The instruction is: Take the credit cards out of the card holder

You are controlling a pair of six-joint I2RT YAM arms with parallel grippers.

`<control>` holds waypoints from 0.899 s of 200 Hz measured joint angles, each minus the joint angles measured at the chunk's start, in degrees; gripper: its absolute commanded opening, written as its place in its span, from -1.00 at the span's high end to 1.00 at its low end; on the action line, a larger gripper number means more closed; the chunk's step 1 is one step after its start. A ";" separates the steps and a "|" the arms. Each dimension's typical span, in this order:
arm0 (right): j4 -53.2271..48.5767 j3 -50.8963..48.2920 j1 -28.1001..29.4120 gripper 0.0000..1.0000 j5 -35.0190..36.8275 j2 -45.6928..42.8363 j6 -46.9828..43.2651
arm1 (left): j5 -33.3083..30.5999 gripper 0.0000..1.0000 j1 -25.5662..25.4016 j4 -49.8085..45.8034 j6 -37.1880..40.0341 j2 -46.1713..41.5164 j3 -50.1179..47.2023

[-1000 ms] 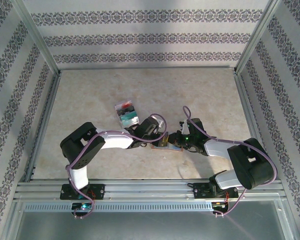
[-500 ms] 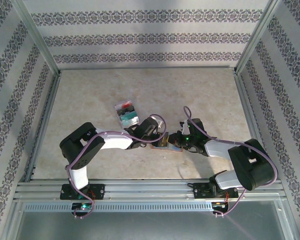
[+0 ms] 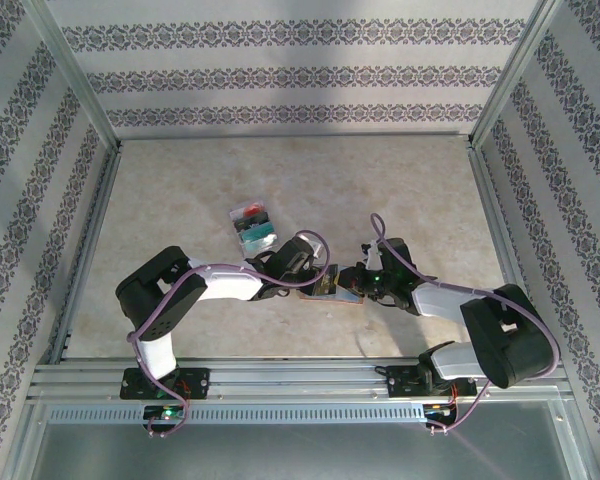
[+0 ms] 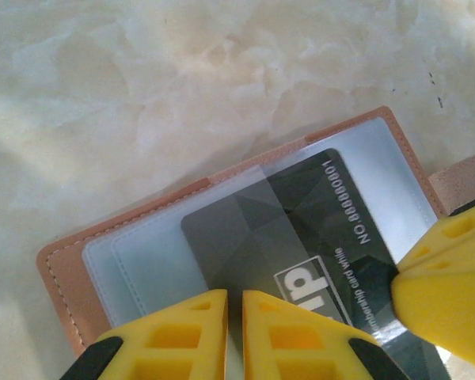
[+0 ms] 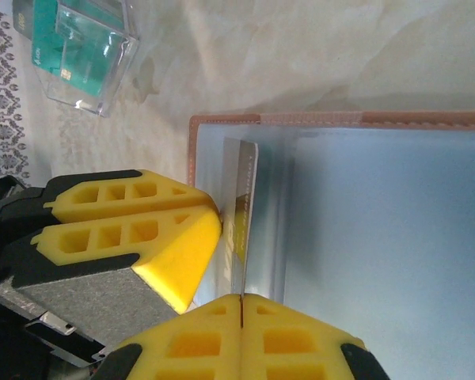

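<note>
Lab cell: aluminium frame [image 3: 300, 372], patterned walls [image 3: 300, 75]

Mid-frame, left gripper [image 3: 312, 280] and right gripper [image 3: 358, 284] meet over the brown card holder [image 3: 332, 292]; coloured credit cards [image 3: 253, 224] lie upper left

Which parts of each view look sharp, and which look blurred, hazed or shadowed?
Left wrist view: the dark card has legible print under a pale haze from its clear sleeve, while the left claw is blurred. Right wrist view: the clear box is soft. Top external view: light is even, shadows faint.
</note>
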 measured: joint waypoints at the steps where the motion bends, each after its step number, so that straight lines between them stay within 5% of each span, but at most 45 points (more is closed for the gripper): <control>1: 0.00 -0.02 -0.02 0.92 0.00 -0.02 0.00 | -0.02 0.72 0.00 0.00 -0.02 0.00 -0.02; 65: 1.22 -0.24 0.26 0.66 -0.02 -0.61 0.35 | -0.20 0.74 0.00 -0.11 0.00 0.00 -0.15; 153: 4.37 -0.20 2.97 0.64 0.70 3.10 0.57 | -0.17 0.75 0.04 0.28 -0.44 0.00 -0.68; 180: 4.87 0.07 3.43 0.81 0.90 4.17 0.68 | -0.20 0.75 0.04 0.50 -0.90 -0.02 -0.83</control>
